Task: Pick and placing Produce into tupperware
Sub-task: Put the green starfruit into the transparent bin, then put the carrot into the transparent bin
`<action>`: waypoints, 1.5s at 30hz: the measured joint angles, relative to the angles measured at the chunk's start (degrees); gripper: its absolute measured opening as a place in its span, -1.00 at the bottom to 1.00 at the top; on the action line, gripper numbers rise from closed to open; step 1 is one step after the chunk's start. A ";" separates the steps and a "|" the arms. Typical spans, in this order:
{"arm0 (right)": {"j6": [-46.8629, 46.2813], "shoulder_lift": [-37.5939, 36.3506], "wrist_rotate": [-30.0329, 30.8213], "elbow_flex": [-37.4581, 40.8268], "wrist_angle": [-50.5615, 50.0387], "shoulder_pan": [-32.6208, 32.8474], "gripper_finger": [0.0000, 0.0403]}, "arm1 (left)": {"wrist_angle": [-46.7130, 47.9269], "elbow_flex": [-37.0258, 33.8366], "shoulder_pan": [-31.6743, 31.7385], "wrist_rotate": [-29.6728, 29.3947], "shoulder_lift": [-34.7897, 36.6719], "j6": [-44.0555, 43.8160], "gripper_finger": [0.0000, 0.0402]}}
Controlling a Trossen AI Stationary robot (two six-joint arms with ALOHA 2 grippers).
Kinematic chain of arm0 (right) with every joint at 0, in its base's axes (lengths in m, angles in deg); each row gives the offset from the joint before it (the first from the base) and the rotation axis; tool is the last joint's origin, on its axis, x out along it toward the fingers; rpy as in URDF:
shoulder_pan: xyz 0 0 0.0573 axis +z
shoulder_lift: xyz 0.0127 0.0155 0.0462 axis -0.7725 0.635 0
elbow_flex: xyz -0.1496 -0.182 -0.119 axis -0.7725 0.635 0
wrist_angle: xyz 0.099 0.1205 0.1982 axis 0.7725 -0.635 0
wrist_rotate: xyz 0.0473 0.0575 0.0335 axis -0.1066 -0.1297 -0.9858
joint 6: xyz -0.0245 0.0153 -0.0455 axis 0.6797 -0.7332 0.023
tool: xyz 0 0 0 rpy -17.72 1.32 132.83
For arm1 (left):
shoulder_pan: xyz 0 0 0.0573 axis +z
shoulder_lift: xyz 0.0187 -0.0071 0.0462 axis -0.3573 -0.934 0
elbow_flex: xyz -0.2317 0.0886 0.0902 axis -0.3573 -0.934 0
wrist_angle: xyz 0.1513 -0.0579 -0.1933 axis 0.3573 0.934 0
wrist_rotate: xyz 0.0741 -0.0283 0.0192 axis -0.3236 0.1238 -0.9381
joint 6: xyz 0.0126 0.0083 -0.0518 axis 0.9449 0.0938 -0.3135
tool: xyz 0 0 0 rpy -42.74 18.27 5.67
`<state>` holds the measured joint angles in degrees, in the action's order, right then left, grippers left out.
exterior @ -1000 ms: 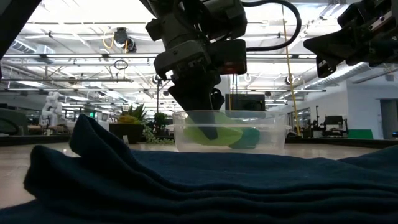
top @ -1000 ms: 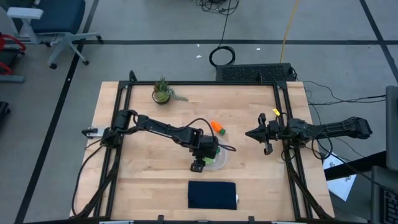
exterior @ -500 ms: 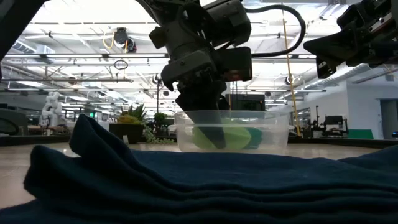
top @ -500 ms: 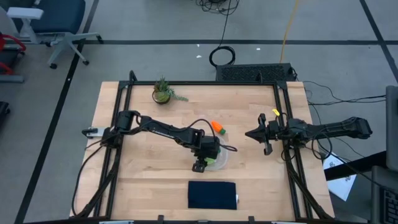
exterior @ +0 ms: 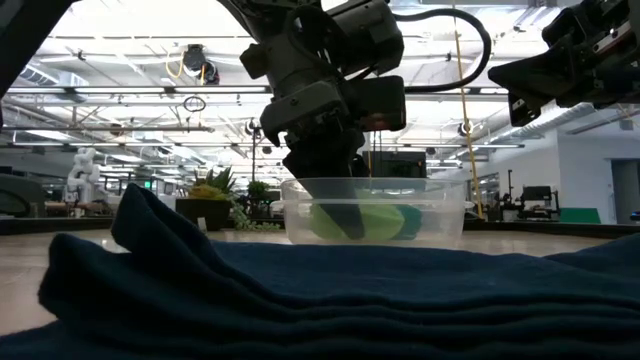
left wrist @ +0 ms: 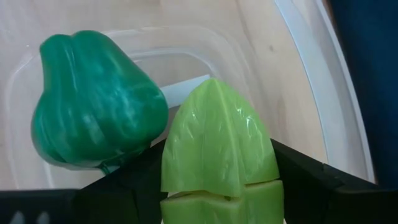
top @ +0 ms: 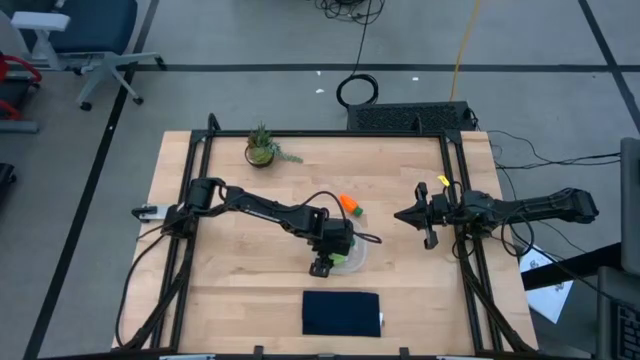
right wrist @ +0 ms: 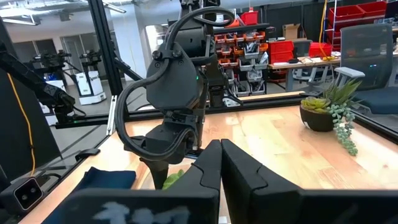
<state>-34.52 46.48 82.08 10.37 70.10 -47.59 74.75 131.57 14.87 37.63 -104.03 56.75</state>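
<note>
The clear tupperware (top: 358,260) stands at the table's middle; it also shows in the low view (exterior: 445,215). Inside it lie the dark green lump (left wrist: 93,99) and the flat light-green leafy piece (left wrist: 217,137). My left gripper (top: 336,250) reaches down into the tupperware and is part open around the leafy piece. The orange carrot (top: 350,205) lies on the table just beyond the tupperware's far side. My right gripper (top: 400,215) is shut and empty, hovering above the table to the right of the tupperware. My left gripper has the leafy piece's two side edges (left wrist: 171,180), near its broad end, between its two fingers (left wrist: 124,186). The fingers come from above, pointing down into the tupperware. The piece's pointed end lies beside the green lump, low inside the tupperware.
A dark navy pad (top: 341,313) lies near the table's front edge and fills the low view's foreground (exterior: 300,300). A small potted spiky plant (top: 261,147) stands at the far left. Black frame rails run along the table's sides.
My left gripper has gone down a little into the tupperware around the leafy piece, then kept still.
</note>
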 joint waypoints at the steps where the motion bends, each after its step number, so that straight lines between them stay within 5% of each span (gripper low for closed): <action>1: 0.00 0.00 0.01 0.01 0.00 0.00 -1.00 | 0.00 0.00 0.00 0.02 0.00 -0.04 0.24; 27: 0.42 -0.02 0.00 0.00 0.00 0.00 -1.00 | 2.73 1.77 -0.05 -0.48 0.11 -1.17 0.60; 45: 0.61 -0.02 -0.01 -0.01 -0.02 0.00 -1.00 | 10.56 7.41 -0.53 -4.12 0.42 1.90 0.61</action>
<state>-33.90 46.46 82.07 10.36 70.08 -47.59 85.31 138.98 14.34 33.52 -103.61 58.65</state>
